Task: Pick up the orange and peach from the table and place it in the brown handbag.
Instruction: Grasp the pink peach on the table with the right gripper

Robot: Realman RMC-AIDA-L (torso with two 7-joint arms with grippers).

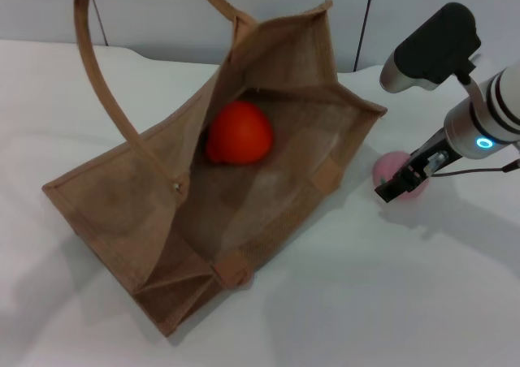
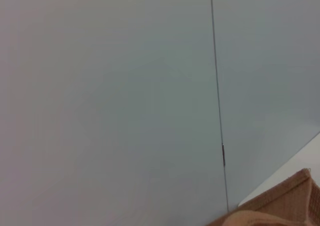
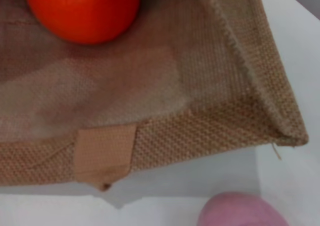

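With the orange (image 1: 238, 133) inside the brown handbag (image 1: 122, 196), our right gripper (image 1: 400, 184) reached the peach (image 1: 390, 168); fingers open; grasping came next.

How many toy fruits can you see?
2. The orange sits inside the brown handbag. The peach is on the table beside the bag, at the right gripper. More could be hidden.

place: lab-like test bench | cues: plain white table (image 1: 390, 302); bare grey panelled wall (image 2: 125, 96)
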